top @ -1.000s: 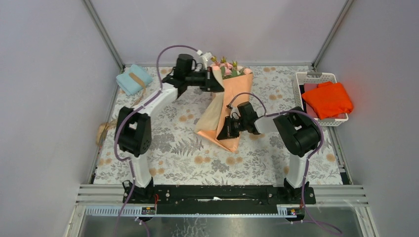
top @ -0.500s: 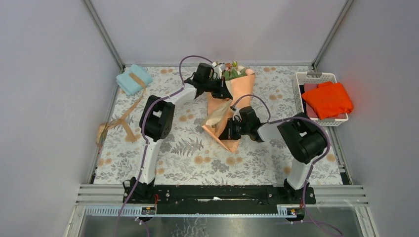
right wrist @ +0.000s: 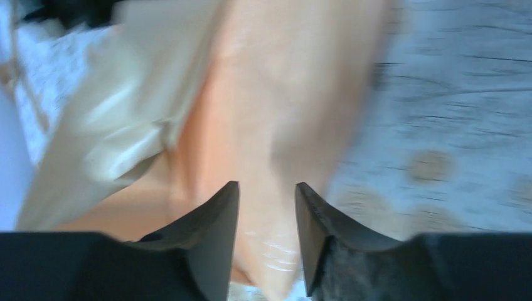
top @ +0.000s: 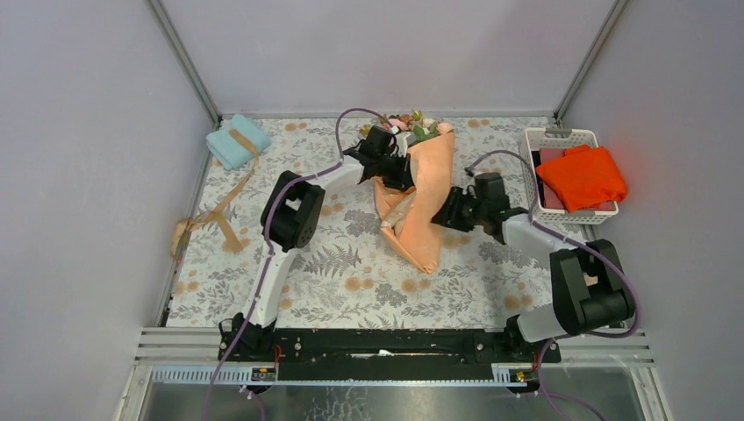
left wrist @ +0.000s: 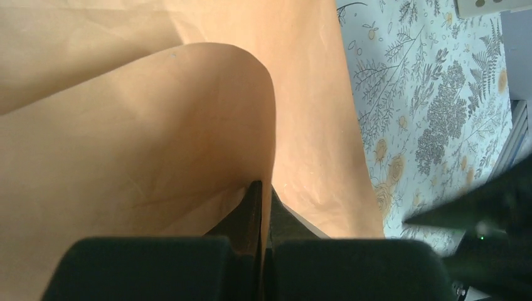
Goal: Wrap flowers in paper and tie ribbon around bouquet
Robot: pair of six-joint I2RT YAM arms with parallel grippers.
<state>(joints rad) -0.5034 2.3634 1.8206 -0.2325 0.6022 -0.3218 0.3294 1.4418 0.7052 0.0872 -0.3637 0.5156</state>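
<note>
- The left gripper [left wrist: 262,188] is clamped on a loose edge of the paper [left wrist: 157,125]. Its jaws are pressed together with the curled sheet pinched between them.
- The right gripper [right wrist: 266,186] has its jaws apart and holds nothing. Its wrist view is blurred, with peach paper filling the gap beyond the tips. I cannot tell whether the tips touch it.
- The bouquet [top: 425,237] lies in the far middle of the table [top: 351,281]. The flowers [top: 412,127] poke out at the far end and the tail narrows toward the arms.
- Seen from above, the left gripper sits on the cone's left side near its wide end. The right gripper is just beside the cone's right flank, about halfway down.
- My reading is that the wrapping step is in hand. A paler flap on the left of the cone looks loose, so the cone is not yet closed.
- The next move seems to call for the right gripper to find a fresh hold on the cone. The left pinch would meanwhile keep the edge from springing open.
- The ribbon [top: 226,195] trails limp along the table's left side, well apart from the bouquet. It runs up to the blue folded cloth [top: 237,140] in the far left corner, so tying is not begun.
- The flower heads sit near the table's far edge, which leaves little room that way.
- Open patterned surface lies near the tail and on both sides.
- The basket [top: 561,134] with the orange cloth [top: 581,175] stands at the right edge, behind the right arm's elbow.
</note>
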